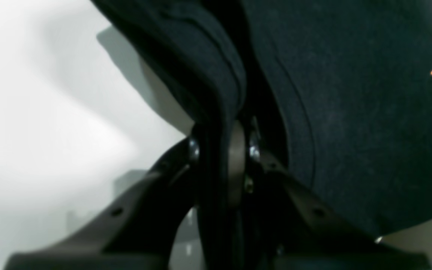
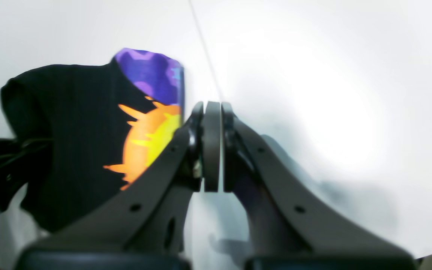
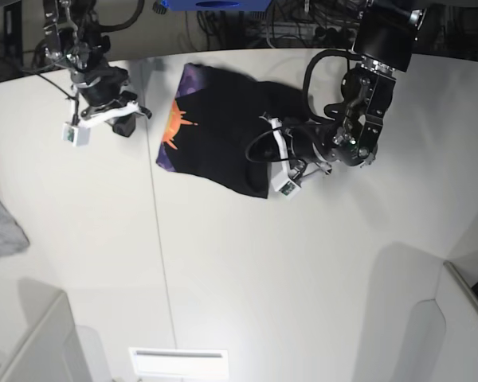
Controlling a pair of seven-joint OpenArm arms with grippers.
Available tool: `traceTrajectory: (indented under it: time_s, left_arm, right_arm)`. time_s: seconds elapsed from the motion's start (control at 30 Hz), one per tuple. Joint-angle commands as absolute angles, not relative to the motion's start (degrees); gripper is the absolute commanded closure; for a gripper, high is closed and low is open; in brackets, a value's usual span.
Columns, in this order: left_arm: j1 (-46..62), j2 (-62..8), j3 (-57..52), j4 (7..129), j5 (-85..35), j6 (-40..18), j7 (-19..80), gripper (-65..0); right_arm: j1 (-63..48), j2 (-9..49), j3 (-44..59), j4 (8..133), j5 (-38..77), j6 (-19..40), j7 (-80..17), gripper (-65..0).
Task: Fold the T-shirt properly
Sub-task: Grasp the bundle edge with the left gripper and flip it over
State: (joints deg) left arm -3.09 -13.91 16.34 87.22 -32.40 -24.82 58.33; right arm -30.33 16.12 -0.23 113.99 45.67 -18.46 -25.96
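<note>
1. Clamping down on a bunched fold of the T-shirt (image 1: 351,112): left gripper (image 1: 221,157) narrowed almost to closing, several layers of black cloth pinched between the pads in the left wrist view.
2. Lying partly folded on the white table (image 3: 247,278) in the base view, near the far edge: T-shirt (image 3: 215,135) with the orange sun and purple print showing along its side nearest the right arm, the left gripper (image 3: 272,153) biting its opposite edge.
3. Hanging idle just beside the printed edge: right gripper (image 2: 212,146) fully closed, pads pressed flat together, gripping nothing; in the base view, right gripper (image 3: 111,119) apart from the cloth.
4. Judging the step in hand as the next fold across the shirt, from the gripped edge toward the print.
5. Recommending: lifting only enough to clear the table, carrying the edge over level, laying it square with the far edge, and releasing only once flat.
6. Noting a risk: thick bunching in the pinch, likely leaving a lumpy crease unless smoothed afterwards.
7. Lying well apart at the table's side: small grey cloth (image 3: 0,223), untouched.
</note>
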Motion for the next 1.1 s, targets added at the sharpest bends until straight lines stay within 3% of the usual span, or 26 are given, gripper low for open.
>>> traceTrajectory:
  time_s: [0.0, 0.4, 0.7, 0.93, 1.07]
  left_arm:
    - [-4.0, -15.1, 17.7, 87.6, -30.9, -24.6, 60.5, 0.0]
    - [-15.8, -23.1, 38.5, 87.6, -30.9, -24.8, 60.2, 0.0]
    - [-23.9, -23.1, 50.3, 87.6, -27.3, -24.9, 60.1, 0.0]
    - [-24.4, -23.0, 53.8, 87.1, -10.7, -39.1, 54.2, 0.0]
    - [-23.3, -22.9, 53.5, 86.0, -1.5, -40.0, 49.5, 0.0]
  right_arm:
    - [-30.6, 16.7, 0.9, 114.9, 45.4, -18.0, -24.9, 0.0]
    - [-34.2, 14.3, 4.1, 114.9, 45.4, -18.0, -25.1, 0.0]
    - [-38.2, 10.4, 5.8, 114.9, 45.1, -18.0, -25.0, 0.0]
    - [-40.9, 7.8, 6.8, 114.9, 45.1, -18.0, -24.8, 0.0]
    - [-41.3, 5.7, 6.6, 114.9, 45.0, -18.0, -24.8, 0.0]
